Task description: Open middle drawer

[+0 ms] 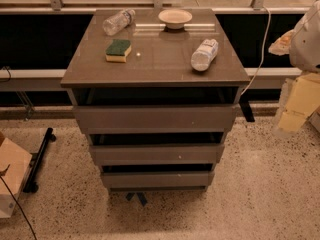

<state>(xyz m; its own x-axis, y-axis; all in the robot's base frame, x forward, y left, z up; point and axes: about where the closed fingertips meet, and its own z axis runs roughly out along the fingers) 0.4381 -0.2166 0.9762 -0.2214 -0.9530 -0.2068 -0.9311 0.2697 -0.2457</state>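
The middle drawer (157, 154), between the taller drawer (155, 118) and the smaller drawer (156, 179), looks stiff, smooth and handleless, so I'd hook its top edge; my gripper (299, 101) hangs far right, well apart, spread open.

looks like a lab or office test space: speckled terrazzo floor (270, 194), a loose cable (261, 49) by the far window wall, a cardboard box (10, 176) near left, a lone drawer cabinet (160, 61). the gripper (300, 104) hangs at the right edge.
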